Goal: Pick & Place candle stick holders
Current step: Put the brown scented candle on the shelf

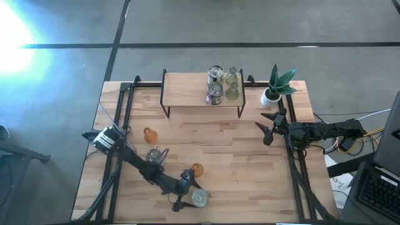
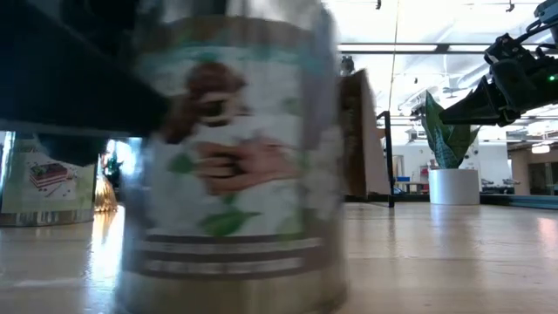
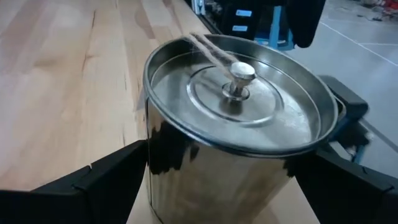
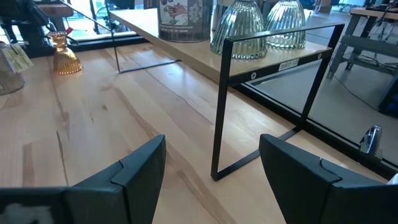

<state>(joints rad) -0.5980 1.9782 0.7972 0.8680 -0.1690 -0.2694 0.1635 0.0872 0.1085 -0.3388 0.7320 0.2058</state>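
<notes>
My left gripper (image 1: 189, 192) is near the table's near edge, around an upright lidded silver tin (image 1: 199, 198) with a printed picture on its wall (image 2: 231, 166) and a knob on its lid (image 3: 241, 73). An orange glassy holder (image 1: 197, 169) stands just beyond it. Another orange holder (image 1: 149, 134) and a second silvery tin (image 1: 155, 154) stand to the left. Two pale green ribbed holders (image 4: 239, 28) and two tins (image 1: 215, 84) stand on the wooden shelf (image 1: 187, 94). My right gripper (image 1: 270, 125) is open and empty, in the air right of the shelf. My left gripper has the tin's round wall (image 3: 155, 168) between its two fingers, one finger (image 3: 118, 177) on each side, below the lid's rim. The fingers come roughly level from the table's left. The tin is upright; whether its base is on the table I cannot tell.
The shelf's black frame leg (image 4: 219, 106) stands right in front of my right gripper. A green plant in a white pot (image 1: 275, 87) stands at the far right by the shelf. Bare wood lies in the table's middle (image 1: 237, 156). Cables and a keyboard lie off the table's right edge.
</notes>
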